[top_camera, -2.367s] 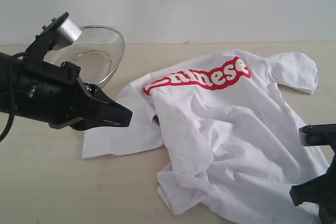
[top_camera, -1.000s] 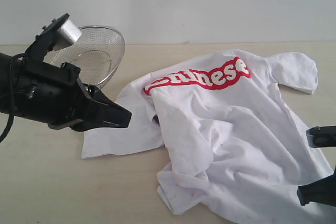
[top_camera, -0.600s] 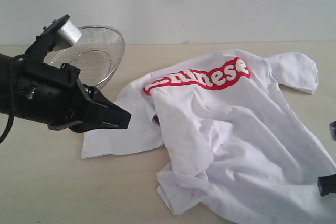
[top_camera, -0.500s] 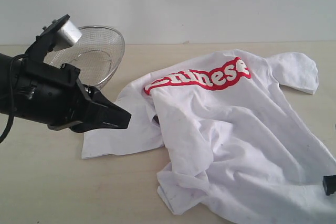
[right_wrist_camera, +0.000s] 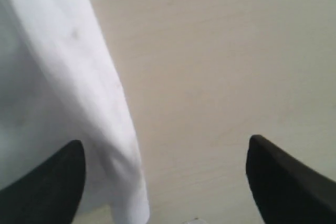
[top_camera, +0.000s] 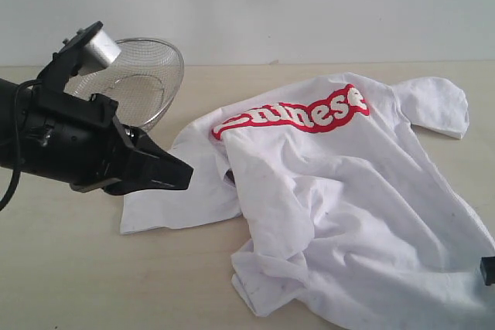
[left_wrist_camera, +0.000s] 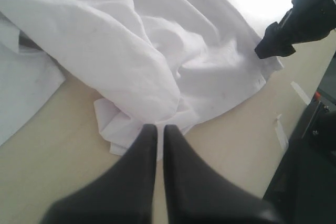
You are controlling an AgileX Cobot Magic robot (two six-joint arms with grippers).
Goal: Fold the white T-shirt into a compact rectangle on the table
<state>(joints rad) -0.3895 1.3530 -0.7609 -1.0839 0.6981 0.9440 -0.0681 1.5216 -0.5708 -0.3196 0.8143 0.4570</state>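
The white T-shirt (top_camera: 340, 191) lies crumpled and partly spread on the table (top_camera: 69, 268), with its red lettering (top_camera: 298, 116) facing up towards the far side. My left gripper (top_camera: 188, 171) hovers at the shirt's left edge, shut and holding nothing. In the left wrist view its fingertips (left_wrist_camera: 148, 129) point at a bunched fold of the T-shirt (left_wrist_camera: 131, 40). My right gripper (right_wrist_camera: 165, 150) is open wide over the table (right_wrist_camera: 226, 61), one finger over the T-shirt's hem (right_wrist_camera: 58, 77). Only a black sliver of the right arm (top_camera: 488, 270) shows in the exterior view.
A round wire-mesh basket (top_camera: 143, 83) stands at the back left, just behind my left arm. The table's edge (left_wrist_camera: 286, 129) runs close to the shirt's hem, with dark framework (left_wrist_camera: 310, 171) beyond it. My right arm (left_wrist_camera: 299, 22) hangs over that hem.
My right arm has drawn back to the right and nearly left the exterior view. The left arm and the shirt have stayed put.
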